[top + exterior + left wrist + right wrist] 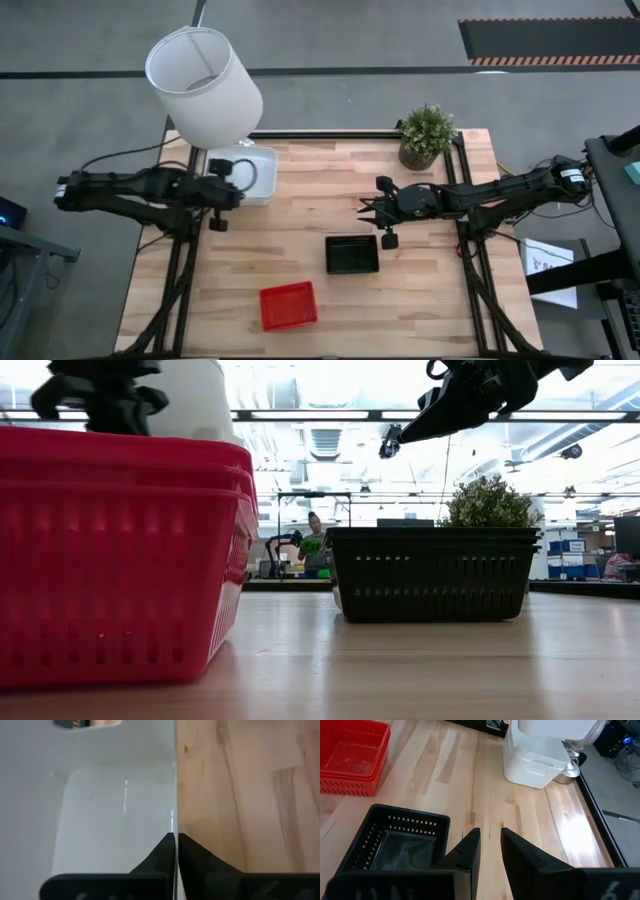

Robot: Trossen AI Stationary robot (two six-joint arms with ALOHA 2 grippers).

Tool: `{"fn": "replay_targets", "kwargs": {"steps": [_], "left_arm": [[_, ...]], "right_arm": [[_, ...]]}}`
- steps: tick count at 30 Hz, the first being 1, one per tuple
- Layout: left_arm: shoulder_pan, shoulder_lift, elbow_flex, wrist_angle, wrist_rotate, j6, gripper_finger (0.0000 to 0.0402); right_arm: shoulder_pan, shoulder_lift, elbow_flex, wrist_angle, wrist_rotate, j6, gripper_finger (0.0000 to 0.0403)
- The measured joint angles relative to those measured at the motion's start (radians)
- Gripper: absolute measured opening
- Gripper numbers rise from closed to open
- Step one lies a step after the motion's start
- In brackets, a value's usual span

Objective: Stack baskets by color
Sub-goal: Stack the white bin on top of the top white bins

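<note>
My left pincer (243, 172) is clenched on the wall of the white baskets (262, 176), and that grip is what the coming move hangs on. In my left wrist view the two fingers (160, 857) meet with the thin white wall (175, 780) pinched between them, the basket's floor to one side and bare counter (235, 795) to the other. So the white stack lies directly under and around that pincer, at the counter's far left corner, partly beneath the white lampshade (204, 84).

Taking the white stack as my landmark: the black baskets (352, 254) sit well apart from it toward the counter's middle and nearer the front edge, and the red baskets (288, 305) lie nearer the front still, close beside the black ones. The white stack's long axis runs across the counter, left to right.

My right pincer (366, 209) hangs above the counter, just behind the black baskets and well apart from the white ones, its fingers (470, 845) a little apart with nothing between them. My left arm is plainly the nearer one, so I judge that any shift of the white stack falls to it.
</note>
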Motion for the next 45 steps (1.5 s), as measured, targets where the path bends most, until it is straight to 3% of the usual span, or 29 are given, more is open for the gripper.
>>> {"fn": "replay_targets", "kwargs": {"steps": [6,12,21,36,45], "left_arm": [[0.018,-0.166,-0.108,0.028,-0.001,-0.025,0.0000],[0.034,-0.217,-0.173,0.048,-0.041,-0.049,0.0000],[0.074,-0.164,-0.181,0.053,-0.084,-0.058,0.0000],[0.081,-0.022,-0.181,0.049,-0.080,-0.058,0.0000],[0.081,-0.003,-0.181,0.049,-0.079,-0.058,0.0000]], "right_arm": [[0.000,0.000,0.000,0.000,0.000,-0.001,0.0068],[0.000,0.000,0.000,0.003,0.000,-0.013,0.0068],[0.000,0.000,0.000,0.009,0.000,-0.027,0.0068],[0.000,0.000,0.000,0.009,-0.001,-0.026,0.0068],[0.000,0.000,-0.001,0.008,-0.002,-0.024,0.0068]]}}
